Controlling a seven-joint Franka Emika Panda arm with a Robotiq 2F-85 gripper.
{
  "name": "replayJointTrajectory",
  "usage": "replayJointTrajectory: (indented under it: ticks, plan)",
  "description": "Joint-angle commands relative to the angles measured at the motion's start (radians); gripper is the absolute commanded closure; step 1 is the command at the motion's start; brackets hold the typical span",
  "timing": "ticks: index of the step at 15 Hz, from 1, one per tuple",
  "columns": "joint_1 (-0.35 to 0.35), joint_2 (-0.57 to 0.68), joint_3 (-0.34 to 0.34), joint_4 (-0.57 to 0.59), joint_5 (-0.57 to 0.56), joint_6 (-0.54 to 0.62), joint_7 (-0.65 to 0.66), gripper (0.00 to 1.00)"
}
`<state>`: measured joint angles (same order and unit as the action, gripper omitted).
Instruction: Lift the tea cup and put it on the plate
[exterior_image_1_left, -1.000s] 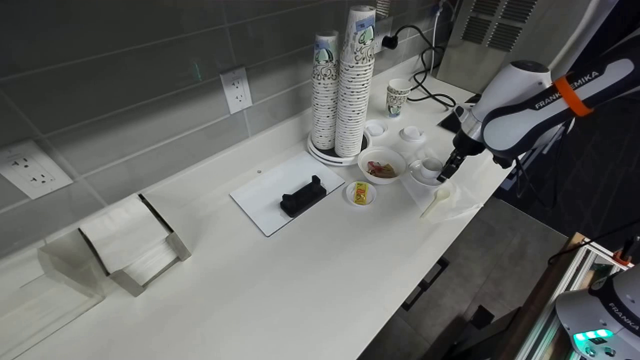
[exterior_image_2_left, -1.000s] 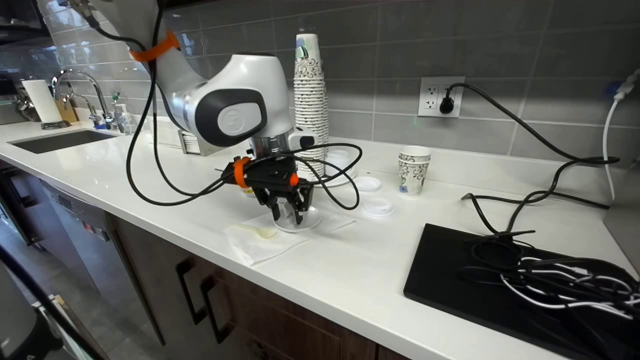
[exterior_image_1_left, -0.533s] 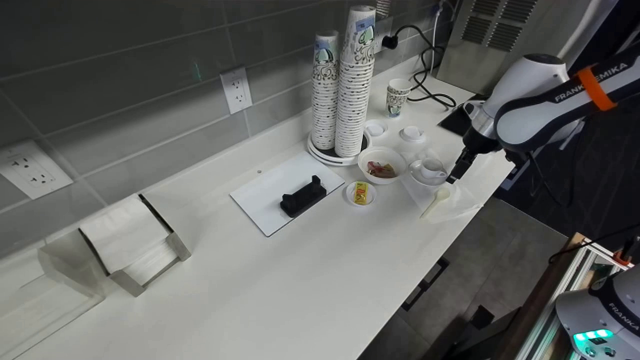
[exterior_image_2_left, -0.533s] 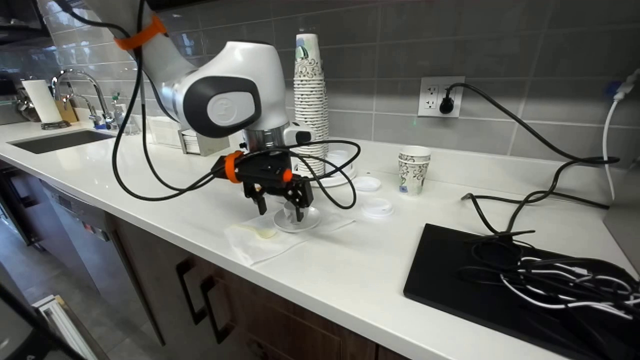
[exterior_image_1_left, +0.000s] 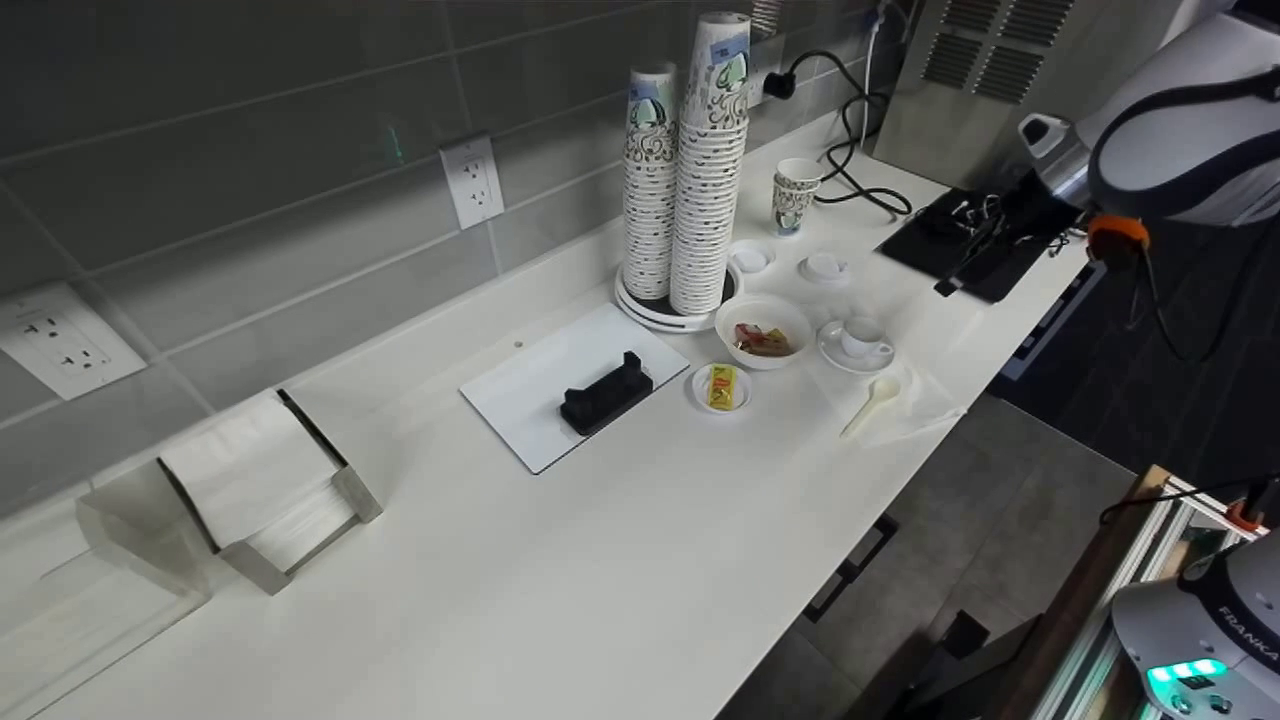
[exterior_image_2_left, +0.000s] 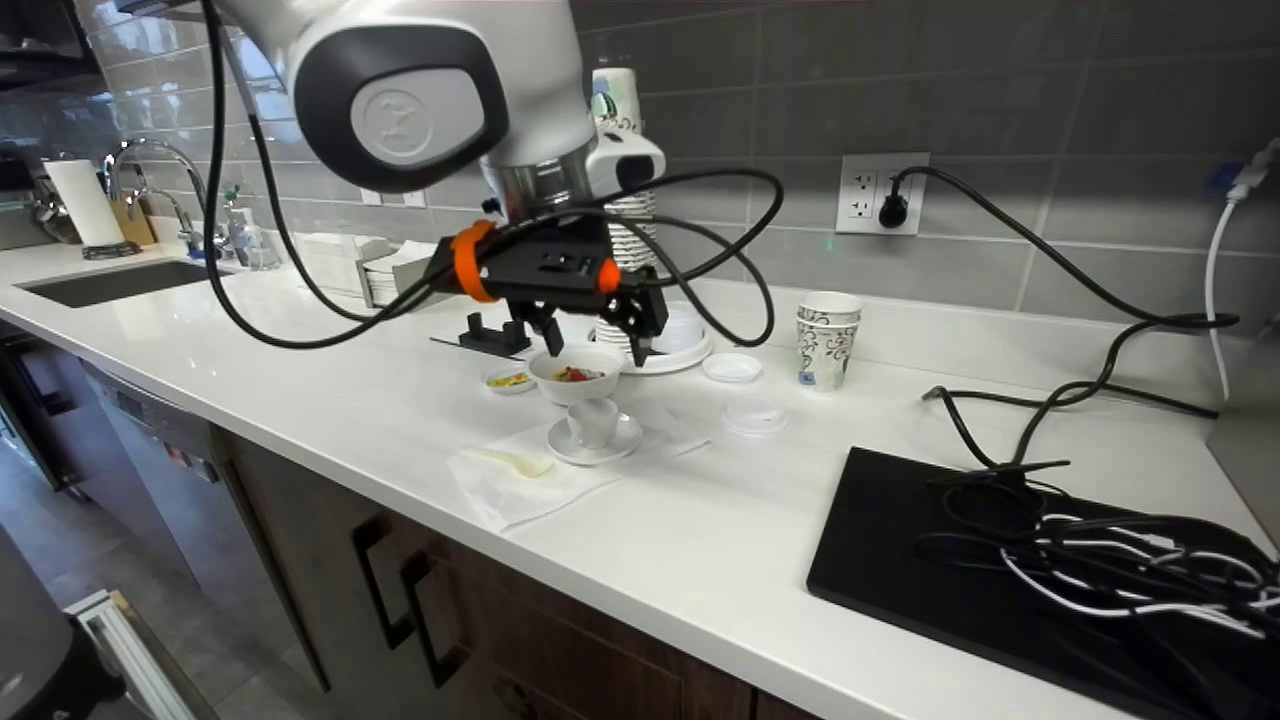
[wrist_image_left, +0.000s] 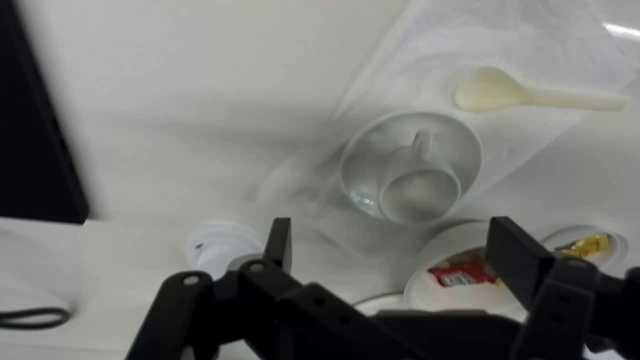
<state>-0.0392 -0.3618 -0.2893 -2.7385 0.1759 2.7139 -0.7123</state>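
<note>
The tea cup (exterior_image_1_left: 862, 337), small, low and plain white, stands upright on the round white plate (exterior_image_1_left: 838, 362). In an exterior view the cup (exterior_image_2_left: 594, 422) sits near the middle of the plate (exterior_image_2_left: 626, 446). In the wrist view the cup (wrist_image_left: 419, 196) and plate (wrist_image_left: 361, 161) lie ahead of the fingers, with the cup's handle showing. My gripper (exterior_image_2_left: 597, 350) is open and empty, raised above the counter and apart from the cup. Its spread fingers (wrist_image_left: 390, 225) show in the wrist view with nothing between them. In an exterior view one dark fingertip (exterior_image_1_left: 947, 287) shows.
A white bowl with packets (exterior_image_1_left: 765, 330) stands close beside the plate. A small dish with a yellow packet (exterior_image_1_left: 721, 387), a pale spoon (exterior_image_1_left: 872, 405) on a napkin (exterior_image_2_left: 530, 495), and tall paper cup stacks (exterior_image_1_left: 710, 200) are near. A black board (exterior_image_2_left: 1000, 590) carries cables.
My gripper was down at the cup a second ago. Its fingers have spread apart, and it has moved up and away. The cup has stayed on the plate.
</note>
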Motion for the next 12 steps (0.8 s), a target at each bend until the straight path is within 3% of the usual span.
replayJointTrajectory:
  ticks: [1,4,6,7,9,12]
  plan:
    - [0.06,-0.175,-0.113,-0.056,0.047,-0.017,-0.161,0.0]
    - [0.096,-0.243,-0.208,-0.006,0.044,-0.202,-0.313,0.0]
    - [0.068,-0.326,-0.239,-0.042,0.036,-0.31,-0.41,0.0]
    - [0.052,-0.217,-0.183,-0.001,0.035,-0.233,-0.326,0.0]
    - [0.047,-0.27,-0.212,-0.013,0.038,-0.297,-0.387,0.0]
    - [0.049,-0.298,-0.218,-0.025,0.038,-0.306,-0.4,0.0]
